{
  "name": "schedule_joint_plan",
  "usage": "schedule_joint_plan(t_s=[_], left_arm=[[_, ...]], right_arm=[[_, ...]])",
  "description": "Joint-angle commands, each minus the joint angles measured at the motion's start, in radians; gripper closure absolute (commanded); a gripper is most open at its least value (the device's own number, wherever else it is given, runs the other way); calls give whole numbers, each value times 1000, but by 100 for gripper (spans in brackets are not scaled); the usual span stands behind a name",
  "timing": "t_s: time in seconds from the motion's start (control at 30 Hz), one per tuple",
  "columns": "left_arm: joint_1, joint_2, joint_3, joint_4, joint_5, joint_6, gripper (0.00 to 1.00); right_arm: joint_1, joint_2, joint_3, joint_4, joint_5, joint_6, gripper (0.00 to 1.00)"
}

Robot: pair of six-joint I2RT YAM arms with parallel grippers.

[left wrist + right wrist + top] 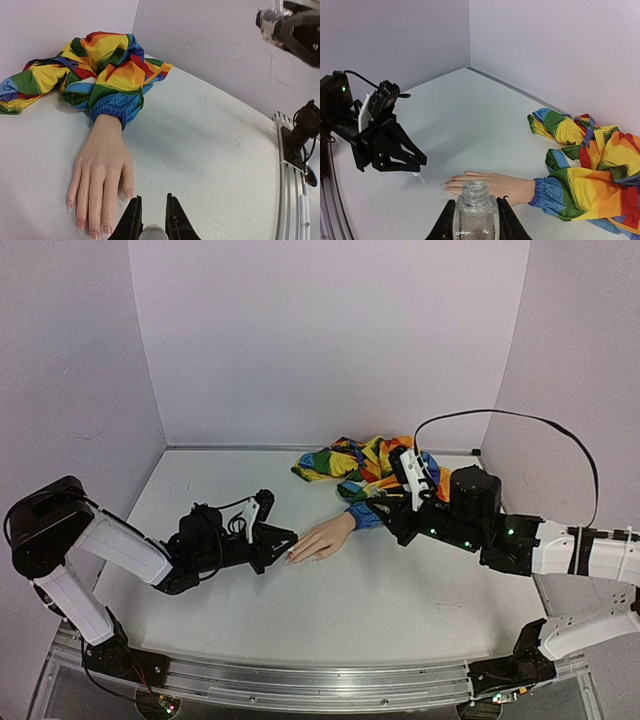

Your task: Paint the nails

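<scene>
The left gripper (283, 537) is clamping a small brush (420, 178). Its pale tip is showing only to the right wrist camera, near the mannequin hand (322, 540). The left wrist camera is showing the nails (93, 233): five, pinkish, at the hand's left end, just beside its fingers (132, 220). The hand is lying palm down mid-table, with one rainbow sleeve (362, 462) trailing far right. The right gripper (477, 202) is gripping one open clear bottle (476, 222), not discernible from above. Two arms are reaching over a white table (400, 600) between pale lilac walls (330, 340).
</scene>
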Motion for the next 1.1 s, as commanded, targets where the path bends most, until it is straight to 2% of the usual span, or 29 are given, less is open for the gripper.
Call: schedule_joint_plan(t_s=[0.0, 0.17, 0.4, 1.07], left_arm=[[-2, 67, -4, 202, 24, 59, 100], [38, 145, 1, 271, 30, 63, 100], [55, 209, 29, 285, 65, 76, 100], [95, 289, 47, 287, 80, 94, 100]], right_arm=[[-8, -48, -8, 21, 52, -13, 100], [-11, -49, -11, 21, 63, -12, 100], [-11, -31, 0, 22, 60, -12, 100], [-13, 12, 9, 37, 44, -40, 100]])
